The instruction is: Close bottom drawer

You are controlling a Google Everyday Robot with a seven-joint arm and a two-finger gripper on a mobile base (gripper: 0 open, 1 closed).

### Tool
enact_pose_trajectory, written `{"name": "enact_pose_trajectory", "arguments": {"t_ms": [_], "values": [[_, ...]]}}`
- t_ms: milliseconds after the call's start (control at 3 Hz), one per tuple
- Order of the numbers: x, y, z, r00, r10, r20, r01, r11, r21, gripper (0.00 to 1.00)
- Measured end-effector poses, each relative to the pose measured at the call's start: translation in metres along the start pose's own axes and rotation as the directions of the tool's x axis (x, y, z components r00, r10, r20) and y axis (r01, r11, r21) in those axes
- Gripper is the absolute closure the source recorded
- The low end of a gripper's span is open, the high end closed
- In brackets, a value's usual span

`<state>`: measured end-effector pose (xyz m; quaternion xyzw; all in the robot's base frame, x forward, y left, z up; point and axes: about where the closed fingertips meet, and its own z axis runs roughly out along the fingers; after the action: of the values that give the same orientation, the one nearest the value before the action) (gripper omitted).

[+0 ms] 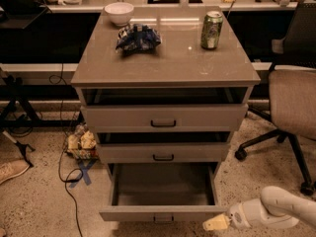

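Note:
The bottom drawer (163,214) is the lowest of three grey-beige drawers and is pulled far out, showing a plain grey empty inside. Its front carries a small dark bar handle (163,219). The middle drawer (163,153) and top drawer (164,117) stand slightly open. My gripper (216,223), pale yellow at the tip of a white arm, reaches in from the lower right. It is at the right end of the bottom drawer's front, level with it, close to or touching the corner.
The cabinet top holds a white bowl (119,13), a blue snack bag (138,36) and a green can (212,29). An office chair (291,102) stands at the right. Cables and a snack packet (81,143) lie on the floor at the left.

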<state>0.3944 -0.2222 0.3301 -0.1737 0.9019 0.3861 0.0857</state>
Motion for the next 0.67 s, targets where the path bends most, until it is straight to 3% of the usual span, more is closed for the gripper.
{"name": "enact_pose_trajectory", "arguments": {"t_ms": [667], "values": [[0.0089,0.0000,0.0131,1.000,0.013,-0.010,-0.013,0.9997,-0.021,0.89]]}}
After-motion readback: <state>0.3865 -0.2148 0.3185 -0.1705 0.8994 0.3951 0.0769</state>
